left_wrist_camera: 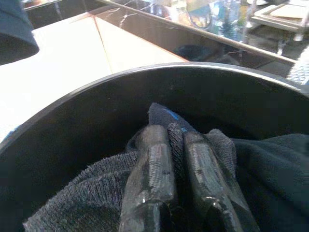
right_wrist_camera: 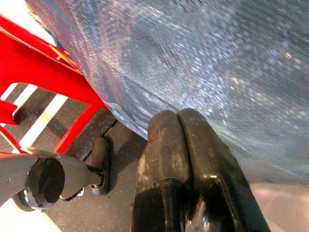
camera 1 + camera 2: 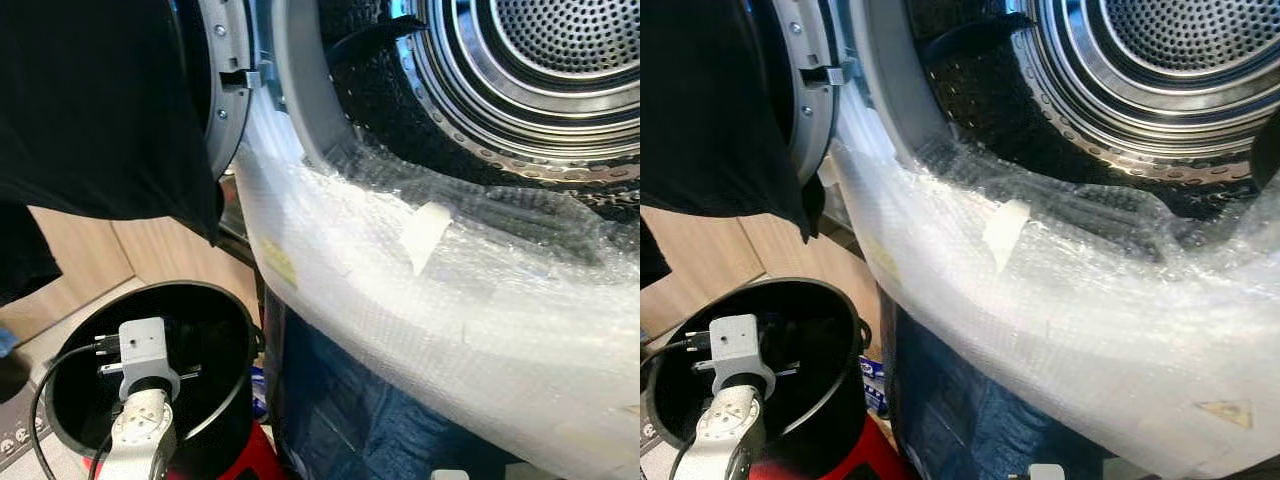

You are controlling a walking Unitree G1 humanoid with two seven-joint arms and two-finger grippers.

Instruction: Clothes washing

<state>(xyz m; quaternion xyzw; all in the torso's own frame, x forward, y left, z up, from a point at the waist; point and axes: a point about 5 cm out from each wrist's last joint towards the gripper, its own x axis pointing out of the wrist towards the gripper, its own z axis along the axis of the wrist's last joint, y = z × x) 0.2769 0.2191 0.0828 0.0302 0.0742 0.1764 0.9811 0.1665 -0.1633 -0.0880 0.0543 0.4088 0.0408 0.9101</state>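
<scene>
Grey cloth pinched in left hand inside black bucket

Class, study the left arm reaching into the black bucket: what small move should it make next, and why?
Probably lift straight up. The left pincer is shut on a fold of grey cloth low inside the black bucket, and the washer drum stands open above, so the cloth must clear the rim first.
</scene>
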